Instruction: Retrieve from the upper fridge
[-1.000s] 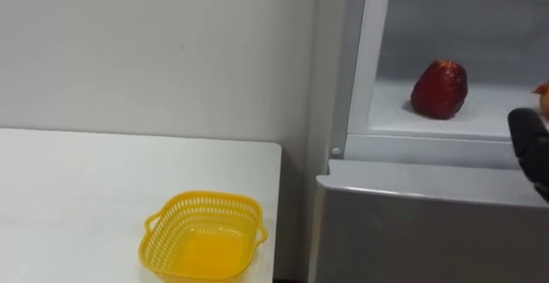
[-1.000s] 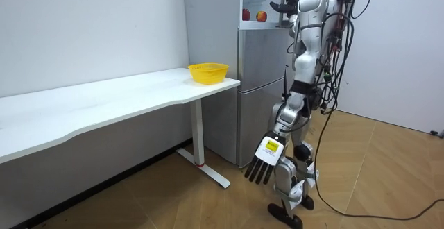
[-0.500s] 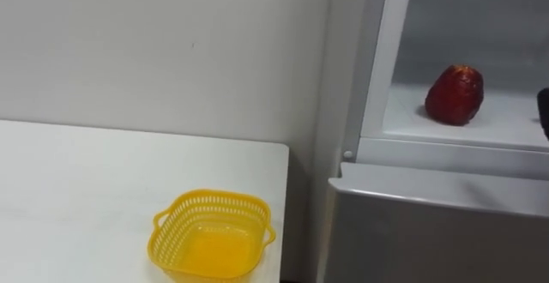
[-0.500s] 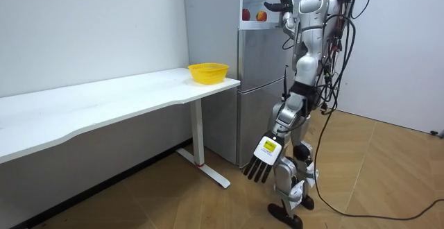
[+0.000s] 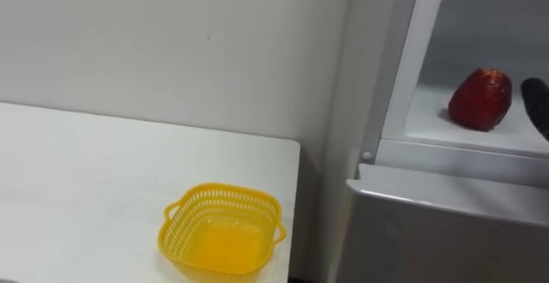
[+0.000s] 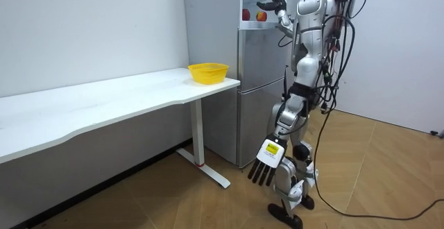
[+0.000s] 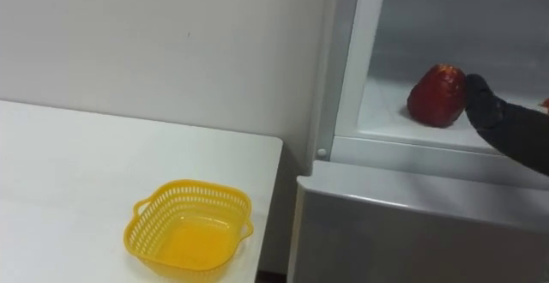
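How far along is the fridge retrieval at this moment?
Done: the upper fridge stands open. In hand: the right hand reaches in, open, beside the red fruit on the shelf, not gripping it. Remaining: grasp it and lift it out. The left hand hangs idle.

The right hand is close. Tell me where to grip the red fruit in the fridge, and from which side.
Probably best to grip the red fruit around its wide middle, coming from its right, where the right hand is. It stands upright and rounded on the shelf, with bare shelf to its left.

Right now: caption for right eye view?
Right hand beside a red fruit in the open upper fridge; yellow basket on the white table.
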You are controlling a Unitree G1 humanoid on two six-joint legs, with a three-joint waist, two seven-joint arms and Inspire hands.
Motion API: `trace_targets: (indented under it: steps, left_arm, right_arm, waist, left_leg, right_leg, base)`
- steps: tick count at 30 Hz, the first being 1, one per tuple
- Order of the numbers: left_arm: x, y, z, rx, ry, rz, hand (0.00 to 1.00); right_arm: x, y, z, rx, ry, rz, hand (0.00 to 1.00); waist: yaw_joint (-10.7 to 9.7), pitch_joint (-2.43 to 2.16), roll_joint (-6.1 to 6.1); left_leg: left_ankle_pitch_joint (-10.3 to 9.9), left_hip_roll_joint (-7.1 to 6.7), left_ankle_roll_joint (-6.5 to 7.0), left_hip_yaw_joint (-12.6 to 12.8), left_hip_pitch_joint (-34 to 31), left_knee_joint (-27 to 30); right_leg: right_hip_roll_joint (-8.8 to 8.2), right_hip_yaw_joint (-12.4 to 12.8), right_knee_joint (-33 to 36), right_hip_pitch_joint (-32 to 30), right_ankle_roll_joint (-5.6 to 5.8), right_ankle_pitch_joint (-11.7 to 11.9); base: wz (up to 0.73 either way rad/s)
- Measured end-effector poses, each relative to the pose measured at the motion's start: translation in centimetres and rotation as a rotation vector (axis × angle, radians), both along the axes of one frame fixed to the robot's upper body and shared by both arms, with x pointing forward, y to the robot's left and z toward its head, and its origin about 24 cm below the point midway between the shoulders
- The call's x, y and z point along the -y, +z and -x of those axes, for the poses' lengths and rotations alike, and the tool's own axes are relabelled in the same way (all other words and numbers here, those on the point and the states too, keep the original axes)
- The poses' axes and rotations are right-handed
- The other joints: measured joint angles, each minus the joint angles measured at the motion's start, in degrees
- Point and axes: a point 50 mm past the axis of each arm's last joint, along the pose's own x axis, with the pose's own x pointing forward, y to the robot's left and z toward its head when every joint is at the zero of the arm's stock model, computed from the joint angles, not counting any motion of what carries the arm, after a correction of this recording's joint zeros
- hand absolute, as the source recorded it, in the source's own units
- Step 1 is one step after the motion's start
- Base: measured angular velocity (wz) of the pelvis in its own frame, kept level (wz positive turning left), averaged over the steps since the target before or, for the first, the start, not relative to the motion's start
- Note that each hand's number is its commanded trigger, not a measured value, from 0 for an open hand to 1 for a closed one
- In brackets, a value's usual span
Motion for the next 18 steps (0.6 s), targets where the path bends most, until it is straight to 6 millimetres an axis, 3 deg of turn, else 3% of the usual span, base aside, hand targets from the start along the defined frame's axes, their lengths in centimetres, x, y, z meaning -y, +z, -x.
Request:
trace_targets:
  steps: [3,8,13,18]
  left_arm:
    - [-0.2,0.1,-0.2,-0.002,-0.009,0.015,0.00]
    - [-0.2,0.0,-0.2,-0.027,-0.033,0.052,0.00]
    - [-0.3,0.1,-0.5,-0.018,-0.044,0.067,0.00]
    - [-0.4,0.1,-1.1,0.000,-0.051,0.072,0.00]
  right_arm:
    - [0.0,0.0,-0.2,-0.030,0.014,0.009,0.00]
    - [-0.7,0.5,-1.0,-0.076,0.067,0.056,0.00]
    - [-1.0,1.6,-1.5,-0.063,0.097,0.097,0.00]
    - [-0.9,1.3,-2.0,-0.106,0.112,0.119,0.00]
  waist:
    - [0.25,-0.09,0.18]
    - [0.36,-0.61,0.82]
    - [0.56,-0.67,0.64]
    - [1.05,-0.49,-0.06]
  left_leg:
    - [-0.06,0.06,0.07,-0.03,-0.01,-0.03]
    - [-0.06,0.05,0.07,-0.01,0.00,-0.20]
    - [-0.06,0.01,0.06,-0.01,0.01,-0.22]
    - [-0.06,0.01,0.08,-0.17,0.00,-0.10]
  right_leg:
    - [-0.01,0.06,0.03,0.00,0.00,0.00]
    - [-0.03,0.07,0.18,-0.01,0.00,0.00]
    - [0.01,0.06,0.22,0.04,-0.01,0.00]
    - [0.00,-0.02,0.22,0.12,0.00,0.00]
  base:
    - [0.01]
    - [0.00]
    - [0.00]
    - [0.00]
